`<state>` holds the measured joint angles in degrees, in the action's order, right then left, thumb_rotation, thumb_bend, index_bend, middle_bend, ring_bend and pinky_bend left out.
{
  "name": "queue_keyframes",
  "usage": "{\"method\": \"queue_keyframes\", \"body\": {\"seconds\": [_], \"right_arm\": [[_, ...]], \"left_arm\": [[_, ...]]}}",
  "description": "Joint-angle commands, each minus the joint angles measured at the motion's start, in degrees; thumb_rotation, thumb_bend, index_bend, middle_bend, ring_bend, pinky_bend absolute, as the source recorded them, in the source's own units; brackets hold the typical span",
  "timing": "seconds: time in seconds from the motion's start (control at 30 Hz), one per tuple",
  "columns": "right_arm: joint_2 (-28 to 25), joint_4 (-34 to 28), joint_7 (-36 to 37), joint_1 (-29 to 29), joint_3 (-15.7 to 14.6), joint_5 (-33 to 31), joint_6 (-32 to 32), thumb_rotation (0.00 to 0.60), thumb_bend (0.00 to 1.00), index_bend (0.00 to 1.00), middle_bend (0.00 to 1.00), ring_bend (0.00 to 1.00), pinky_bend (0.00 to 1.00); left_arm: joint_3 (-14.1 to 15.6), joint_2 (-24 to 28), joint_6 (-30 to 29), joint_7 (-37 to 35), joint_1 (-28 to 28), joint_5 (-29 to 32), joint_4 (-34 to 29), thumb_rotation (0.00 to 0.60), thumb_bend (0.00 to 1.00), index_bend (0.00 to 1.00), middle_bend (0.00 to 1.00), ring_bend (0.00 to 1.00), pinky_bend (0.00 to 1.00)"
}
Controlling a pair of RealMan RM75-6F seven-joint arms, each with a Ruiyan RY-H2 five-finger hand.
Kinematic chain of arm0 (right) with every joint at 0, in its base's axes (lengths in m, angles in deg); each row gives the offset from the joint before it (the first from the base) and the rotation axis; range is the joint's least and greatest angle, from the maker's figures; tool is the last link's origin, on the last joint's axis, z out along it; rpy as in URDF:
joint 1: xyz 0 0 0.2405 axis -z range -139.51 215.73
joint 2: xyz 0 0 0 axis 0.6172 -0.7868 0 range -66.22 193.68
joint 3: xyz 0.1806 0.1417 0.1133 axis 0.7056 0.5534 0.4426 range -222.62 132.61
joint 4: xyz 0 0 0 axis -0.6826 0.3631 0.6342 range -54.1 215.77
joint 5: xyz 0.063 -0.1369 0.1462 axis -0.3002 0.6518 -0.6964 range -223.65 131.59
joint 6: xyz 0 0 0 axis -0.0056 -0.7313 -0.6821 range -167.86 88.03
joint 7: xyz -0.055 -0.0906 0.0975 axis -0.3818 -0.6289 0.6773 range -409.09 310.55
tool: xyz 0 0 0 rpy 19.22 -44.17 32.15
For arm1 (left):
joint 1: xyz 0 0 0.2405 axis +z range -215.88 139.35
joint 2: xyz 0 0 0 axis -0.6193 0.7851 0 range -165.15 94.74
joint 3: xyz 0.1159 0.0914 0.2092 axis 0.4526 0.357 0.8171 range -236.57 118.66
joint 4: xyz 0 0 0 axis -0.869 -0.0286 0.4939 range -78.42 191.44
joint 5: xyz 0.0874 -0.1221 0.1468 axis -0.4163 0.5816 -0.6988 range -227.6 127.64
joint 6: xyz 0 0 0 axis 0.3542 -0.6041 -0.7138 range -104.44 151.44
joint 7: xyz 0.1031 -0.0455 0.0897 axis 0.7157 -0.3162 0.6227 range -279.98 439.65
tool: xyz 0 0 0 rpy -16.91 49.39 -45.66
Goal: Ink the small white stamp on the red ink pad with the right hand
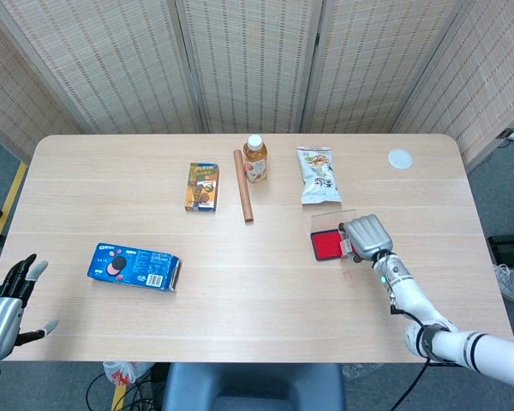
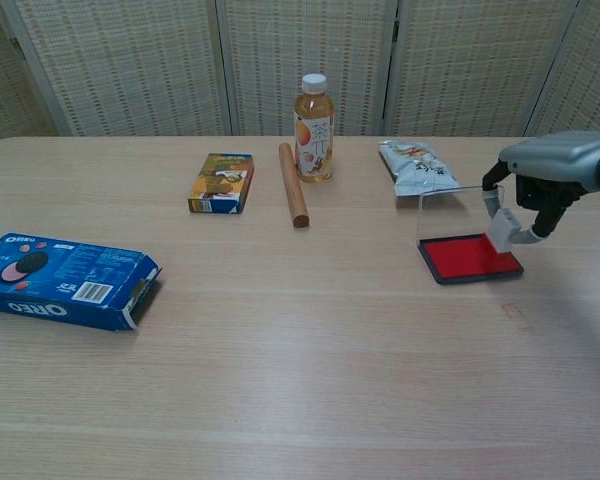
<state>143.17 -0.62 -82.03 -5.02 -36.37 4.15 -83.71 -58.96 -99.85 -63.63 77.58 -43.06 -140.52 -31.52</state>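
My right hand (image 1: 366, 236) (image 2: 546, 174) hovers over the right end of the red ink pad (image 1: 327, 246) (image 2: 466, 257) and pinches the small white stamp (image 2: 502, 231). In the chest view the stamp hangs just above the pad's right part; whether it touches the red surface is unclear. The pad's clear lid (image 2: 460, 210) stands upright behind it. In the head view the hand covers most of the stamp. My left hand (image 1: 3, 306) is at the bottom left, off the table's near edge, fingers spread and empty.
On the table stand a blue Oreo box (image 1: 138, 266), a small snack box (image 1: 203, 186), a brown stick (image 1: 242, 185), a tea bottle (image 1: 255, 158), a snack bag (image 1: 318, 174) and a white disc (image 1: 400, 158). A faint red mark (image 2: 515, 313) shows in front of the pad's right end.
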Motion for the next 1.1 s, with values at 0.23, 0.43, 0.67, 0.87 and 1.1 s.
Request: {"method": "queue_keyframes", "body": {"seconds": [0.23, 0.43, 0.67, 0.87, 1.1], "right_arm": [[4.8, 6.3, -2.5, -5.5, -0.5, -8.5, 2.9, 0.600, 0.34, 0.87, 0.97, 0.78, 0.74], [5.7, 7.2, -2.5, -6.5, -1.7, -9.4, 2.5, 0.600, 0.34, 0.87, 0.97, 0.78, 0.74], [6.7, 9.6, -0.6, -6.8, -2.6, -9.4, 3.2, 0.600, 0.34, 0.87, 0.97, 0.78, 0.74], [7.6, 11.8, 1.4, -6.8, -3.2, -8.6, 4.1, 0.600, 0.34, 0.87, 0.97, 0.78, 0.74], [8.3, 13.0, 2.4, -6.9, -3.8, -7.9, 4.3, 0.600, 0.34, 0.87, 0.97, 0.78, 0.74]], "left_arm": [[0.2, 0.4, -0.6, -0.8, 0.4, -0.4, 0.1, 0.600, 0.11, 0.05, 0.00, 0.00, 0.35], [0.2, 0.4, -0.8, -0.8, 0.5, -0.5, 0.0, 0.600, 0.11, 0.05, 0.00, 0.00, 0.35], [0.2, 0.2, -0.9, -0.3, 0.6, -0.5, 0.0, 0.600, 0.11, 0.05, 0.00, 0.00, 0.35], [0.2, 0.2, -0.7, -0.2, 0.5, -0.5, 0.0, 0.600, 0.11, 0.05, 0.00, 0.00, 0.35], [0.2, 0.2, -0.8, -0.3, 0.6, -0.6, 0.0, 0.600, 0.11, 0.05, 0.00, 0.00, 0.35]]}}
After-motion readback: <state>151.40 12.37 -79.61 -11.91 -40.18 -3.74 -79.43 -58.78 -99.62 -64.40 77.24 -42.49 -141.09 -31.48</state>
